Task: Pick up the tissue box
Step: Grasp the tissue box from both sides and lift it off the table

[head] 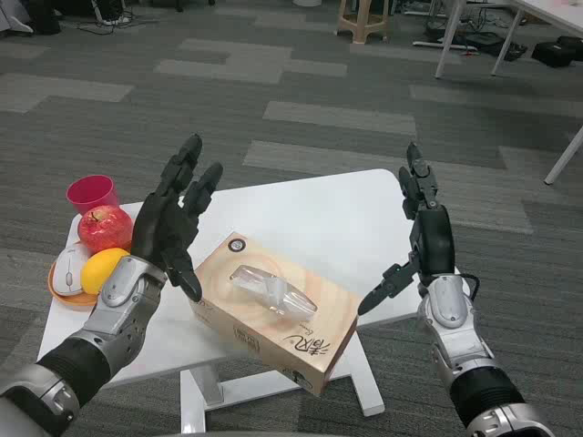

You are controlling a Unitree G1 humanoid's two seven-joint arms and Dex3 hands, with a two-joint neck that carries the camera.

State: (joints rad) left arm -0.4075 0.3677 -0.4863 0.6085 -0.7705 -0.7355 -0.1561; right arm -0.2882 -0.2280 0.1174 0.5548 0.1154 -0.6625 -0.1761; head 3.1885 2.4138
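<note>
Head view: the left hand (173, 223) is raised over the table's left part, fingers spread and pointing up, palm turned toward the middle, holding nothing. Its thumb hangs down just beside the near left corner of the tissue box (273, 309), though contact cannot be told. The right hand (425, 238) stands at three o'clock from the box, close to it, over the table's right edge, fingers straight up and apart, thumb angled down toward the box, also holding nothing.

The tan tissue box lies flat and skewed on the white table (319, 214), its near end jutting past the front edge toward five o'clock.

At nine o'clock from the box sit a red apple (104, 228), an orange (102, 269) and a white computer mouse (67, 271) on an orange plate (68, 296), with a pink cup (91, 193) behind them.
</note>
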